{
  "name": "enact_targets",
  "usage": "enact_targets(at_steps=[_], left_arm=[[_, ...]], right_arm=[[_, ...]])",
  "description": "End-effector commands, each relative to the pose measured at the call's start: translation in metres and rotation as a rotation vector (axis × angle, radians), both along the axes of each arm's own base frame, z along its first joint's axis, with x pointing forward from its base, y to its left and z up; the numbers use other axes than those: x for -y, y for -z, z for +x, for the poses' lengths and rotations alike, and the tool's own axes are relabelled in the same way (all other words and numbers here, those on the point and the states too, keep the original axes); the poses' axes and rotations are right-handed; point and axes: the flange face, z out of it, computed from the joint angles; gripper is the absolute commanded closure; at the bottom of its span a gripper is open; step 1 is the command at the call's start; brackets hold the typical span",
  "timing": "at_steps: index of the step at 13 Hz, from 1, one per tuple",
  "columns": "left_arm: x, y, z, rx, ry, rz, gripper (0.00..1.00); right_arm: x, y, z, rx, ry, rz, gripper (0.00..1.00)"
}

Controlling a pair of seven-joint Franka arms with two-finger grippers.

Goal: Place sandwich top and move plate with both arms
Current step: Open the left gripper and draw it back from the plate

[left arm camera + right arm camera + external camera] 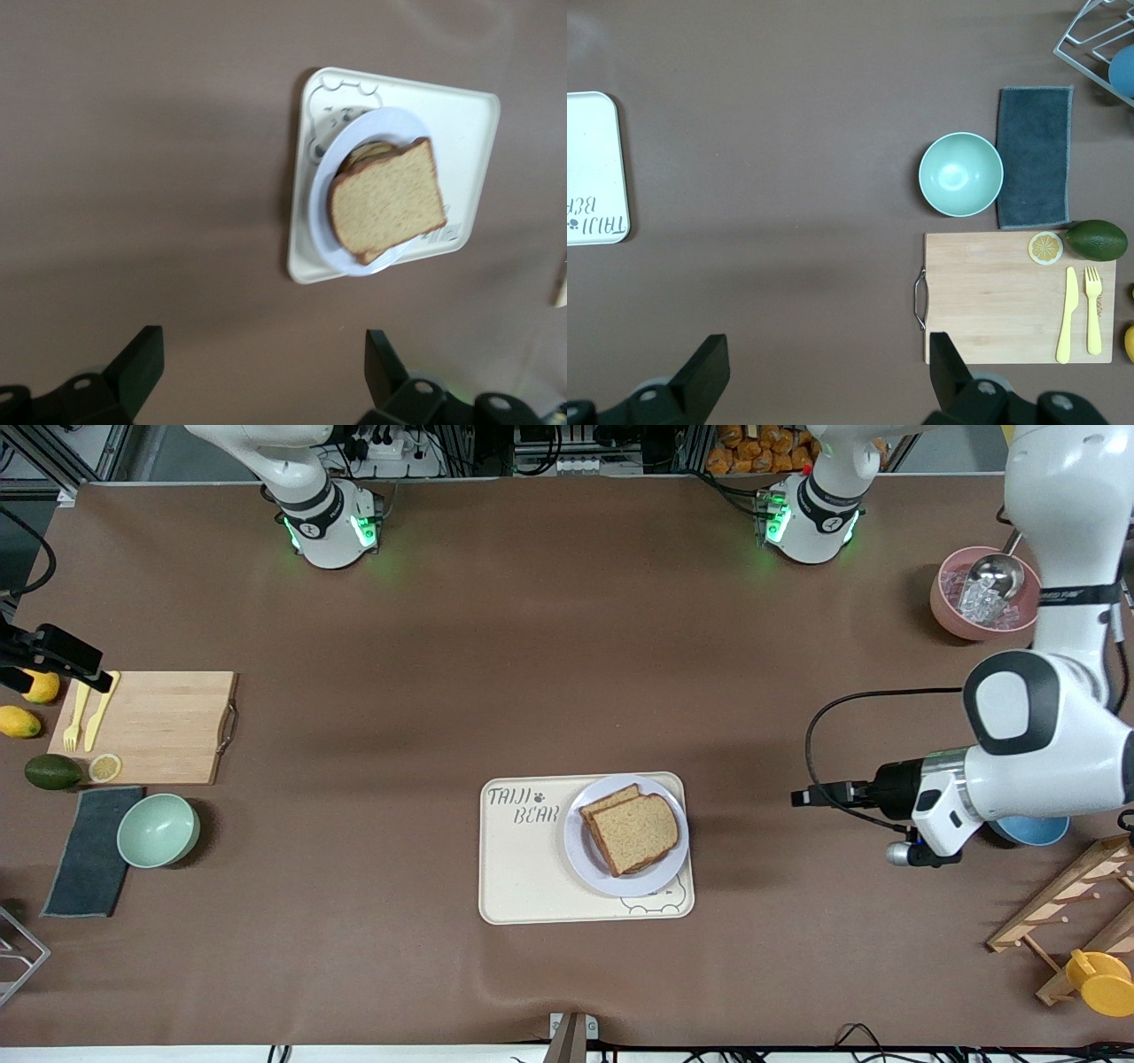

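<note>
The sandwich top [634, 833] lies on another slice on the plate [620, 883], which sits on the cream bear tray [523, 868] in the middle of the table. It also shows in the left wrist view [387, 205] on the plate [320, 223]. My left gripper [799, 797] is open and empty, over bare table toward the left arm's end, apart from the tray; in its own view [263, 341] the jaws stand wide. My right gripper [99, 680] is open and empty over the cutting board's end; its view [828, 347] shows bare table between the fingers.
A wooden cutting board [159, 726] with yellow knife and fork, a lemon slice, an avocado [51, 771], a mint bowl [158, 830] and a grey cloth [89, 850] lie at the right arm's end. A pink ice bowl [979, 593], wooden rack [1072, 903] and yellow cup [1103, 981] lie at the left arm's end.
</note>
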Motion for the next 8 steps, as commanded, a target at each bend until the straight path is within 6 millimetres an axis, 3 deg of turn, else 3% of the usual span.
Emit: enact_targets(at_steps=[1,8], left_arm=[[-0.005,-0.049,-0.013,0.004,0.052,0.134,0.0],[-0.01,-0.122,-0.045,0.066,0.138,0.386,0.0]], right_arm=[[0.005,-0.004,0.003,0.004,0.017,0.017,0.0],[0.006,0.002,0.006,-0.009,0.009,0.006,0.0]])
